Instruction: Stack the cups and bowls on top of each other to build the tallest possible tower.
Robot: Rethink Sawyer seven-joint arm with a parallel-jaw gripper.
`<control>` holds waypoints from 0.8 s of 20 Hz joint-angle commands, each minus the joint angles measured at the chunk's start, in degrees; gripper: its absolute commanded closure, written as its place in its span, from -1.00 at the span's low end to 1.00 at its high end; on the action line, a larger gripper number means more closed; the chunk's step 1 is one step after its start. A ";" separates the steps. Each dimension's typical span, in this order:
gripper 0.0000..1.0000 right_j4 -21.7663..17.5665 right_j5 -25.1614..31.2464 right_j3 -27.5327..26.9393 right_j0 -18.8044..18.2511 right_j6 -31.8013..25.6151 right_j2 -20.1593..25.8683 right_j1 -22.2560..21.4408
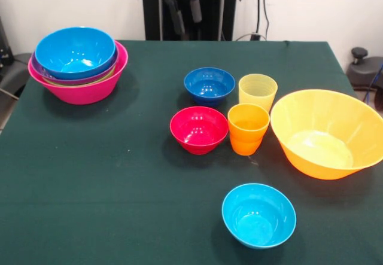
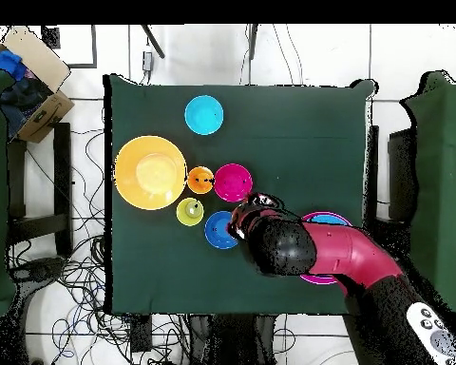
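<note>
The tower [image 1: 78, 64] stands at the table's far left: a large pink bowl with green, purple and sky blue bowls nested inside. In the overhead view the arm covers most of the tower [image 2: 313, 279]. Mid-table sit a dark blue bowl [image 1: 209, 84], a red bowl [image 1: 199, 128], a pale yellow cup [image 1: 258, 91] and an orange cup [image 1: 248, 127]. A large orange bowl [image 1: 326, 133] is to the right and a cyan bowl [image 1: 259, 214] near the front. My gripper [image 1: 185, 8] hangs high at the top edge, open and holding nothing. Overhead, the gripper [image 2: 243, 217] is above the dark blue bowl [image 2: 219, 230].
The dark green tablecloth [image 1: 108, 187] ends at the front and side edges. A cardboard box [image 2: 32, 71] and cables lie on the floor beside the table. A black knobbed object [image 1: 359, 54] stands off the table's right side.
</note>
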 commanded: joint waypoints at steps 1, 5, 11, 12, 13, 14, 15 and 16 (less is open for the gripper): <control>-1.00 -7.02 -6.09 4.10 -2.20 7.02 -3.54 8.11; -1.00 -9.38 -9.35 4.99 -1.68 8.56 -4.35 8.75; -1.00 -13.18 -14.80 5.10 -2.13 9.30 -5.64 12.00; -1.00 -13.61 -15.21 4.89 -1.99 9.43 -6.05 12.60; -1.00 -14.04 -15.61 4.68 -1.85 9.56 -6.45 13.19; -1.00 -14.15 -15.82 4.73 -1.68 9.82 -6.52 13.32; -1.00 -14.17 -15.84 4.89 -1.57 10.03 -6.57 13.25; -1.00 -14.09 -15.71 5.19 -1.56 10.11 -6.34 12.99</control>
